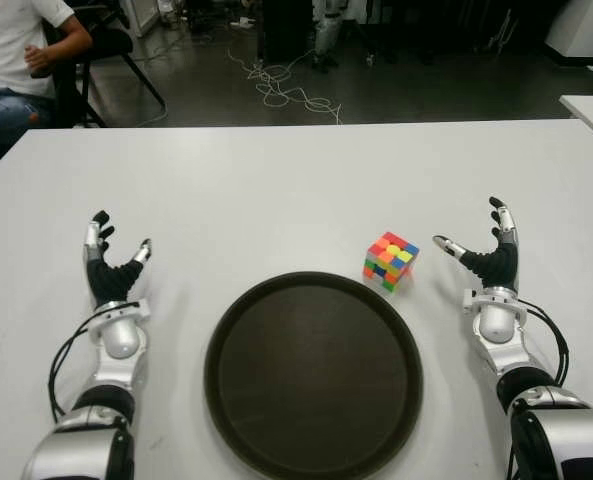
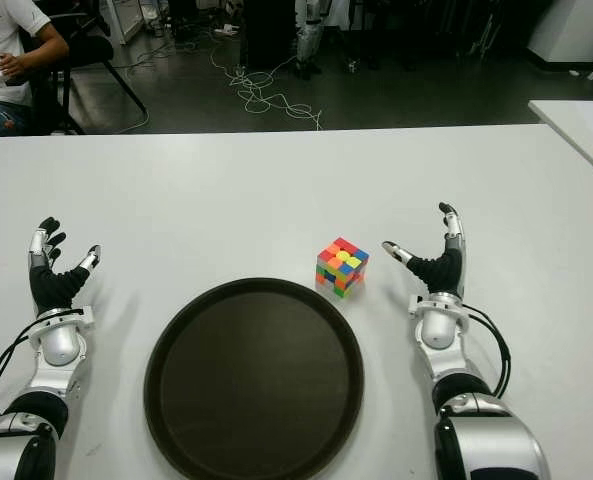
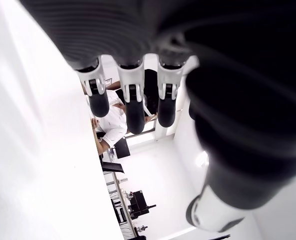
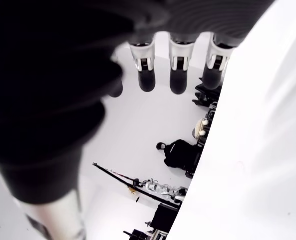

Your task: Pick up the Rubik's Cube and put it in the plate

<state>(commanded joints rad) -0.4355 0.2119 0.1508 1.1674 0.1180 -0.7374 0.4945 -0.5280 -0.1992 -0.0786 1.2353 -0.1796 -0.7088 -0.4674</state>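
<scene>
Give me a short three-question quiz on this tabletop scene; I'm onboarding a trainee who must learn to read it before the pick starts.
1. True or false: the Rubik's Cube already lies inside the plate.
2. Which hand shows nearer the cube: A) left hand B) right hand?
3. Fill in: both hands are ____ and hold nothing.

Key
1. False: the cube sits on the white table, just beyond the plate's far right rim.
2. B: the right hand shows just right of the cube; the left shows to the left of the plate.
3. open: fingers spread, nothing grasped.
</scene>
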